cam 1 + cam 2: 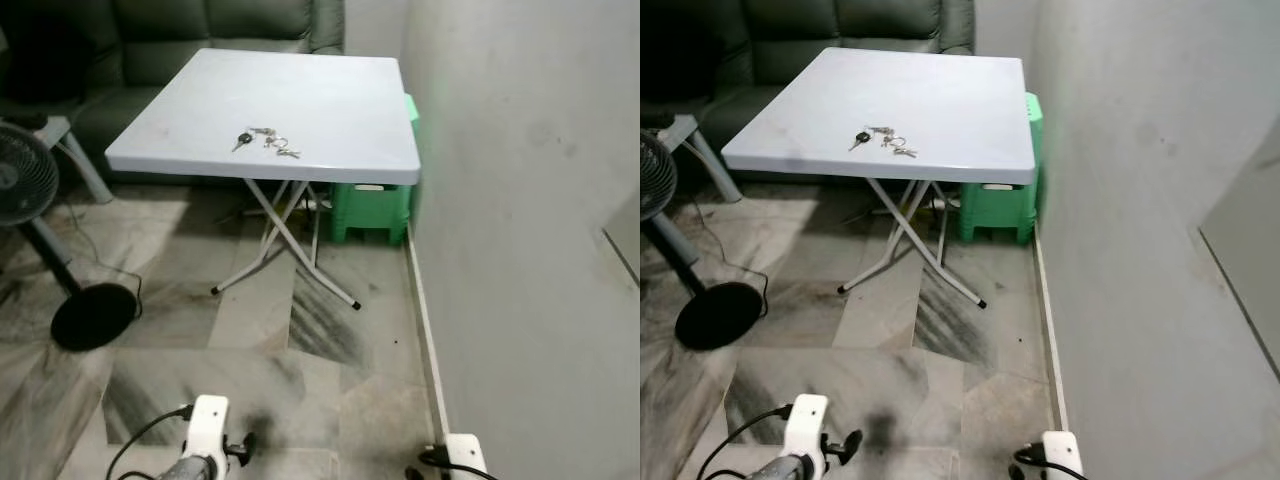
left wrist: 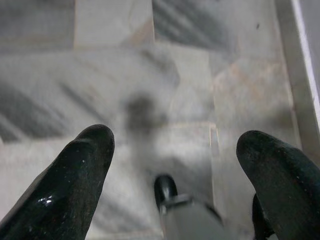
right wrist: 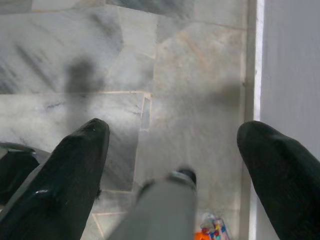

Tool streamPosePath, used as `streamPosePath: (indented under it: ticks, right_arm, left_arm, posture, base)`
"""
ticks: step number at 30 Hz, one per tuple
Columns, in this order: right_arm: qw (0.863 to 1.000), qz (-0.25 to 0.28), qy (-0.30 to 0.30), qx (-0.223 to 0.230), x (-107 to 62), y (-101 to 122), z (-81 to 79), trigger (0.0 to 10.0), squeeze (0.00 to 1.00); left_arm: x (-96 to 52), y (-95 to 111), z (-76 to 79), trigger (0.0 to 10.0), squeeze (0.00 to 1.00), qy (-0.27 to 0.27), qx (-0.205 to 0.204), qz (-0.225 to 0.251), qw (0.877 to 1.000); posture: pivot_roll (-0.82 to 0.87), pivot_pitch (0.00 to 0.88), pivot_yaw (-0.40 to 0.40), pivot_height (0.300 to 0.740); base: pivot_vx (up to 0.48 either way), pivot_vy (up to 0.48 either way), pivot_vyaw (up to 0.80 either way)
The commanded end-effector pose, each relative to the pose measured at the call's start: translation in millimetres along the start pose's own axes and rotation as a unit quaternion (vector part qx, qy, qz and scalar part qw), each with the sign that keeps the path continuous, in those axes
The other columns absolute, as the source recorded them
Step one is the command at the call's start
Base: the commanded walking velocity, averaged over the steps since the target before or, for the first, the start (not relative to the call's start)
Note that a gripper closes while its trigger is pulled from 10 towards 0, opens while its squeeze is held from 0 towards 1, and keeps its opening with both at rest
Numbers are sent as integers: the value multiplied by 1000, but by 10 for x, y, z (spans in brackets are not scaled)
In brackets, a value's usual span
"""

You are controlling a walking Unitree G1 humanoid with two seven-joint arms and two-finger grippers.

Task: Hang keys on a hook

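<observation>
The keys (image 1: 265,140) lie strung along the worktop's (image 1: 330,100) near edge, while both grippers' fingers (image 2: 85,170) (image 3: 75,165) hang spread apart.

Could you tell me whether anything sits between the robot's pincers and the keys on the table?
Nothing visible does. The keys lie alone near the front edge of the table, and bare floor runs from there to the robot. Both pincers, left and right, hang open above the floor.

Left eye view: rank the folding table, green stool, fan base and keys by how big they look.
1. folding table
2. green stool, partly hidden under the table
3. fan base, looks close to the stool; unsure
4. keys
</observation>
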State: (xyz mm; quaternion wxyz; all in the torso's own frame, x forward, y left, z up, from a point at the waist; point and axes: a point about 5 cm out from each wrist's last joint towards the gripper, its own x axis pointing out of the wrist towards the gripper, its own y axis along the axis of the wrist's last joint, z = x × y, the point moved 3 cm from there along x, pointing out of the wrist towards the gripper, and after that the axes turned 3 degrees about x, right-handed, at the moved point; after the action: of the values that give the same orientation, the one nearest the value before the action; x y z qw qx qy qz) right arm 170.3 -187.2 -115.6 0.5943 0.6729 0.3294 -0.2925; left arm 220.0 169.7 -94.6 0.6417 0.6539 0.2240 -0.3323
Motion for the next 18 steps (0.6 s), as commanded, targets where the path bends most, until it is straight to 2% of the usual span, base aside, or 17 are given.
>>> streamPosePath:
  ticks: [1, 18]
  right_arm:
    - [1000, -4, -8, 7, -17, -21, 58, 10000, 0]
    - [1000, -5, -6, 13, -19, -45, 36, 10000, 0]
  left_arm:
    - [-2, -51, 58, 10000, 0, -9, -5, -7, 1000]
    - [-6, -50, 38, 10000, 0, -7, -7, -7, 1000]
  posture:
    - [-55, 0, 5, 740]
    - [-53, 0, 10, 740]
  base:
    - [0, 476, 0]
    - [0, 475, 0]
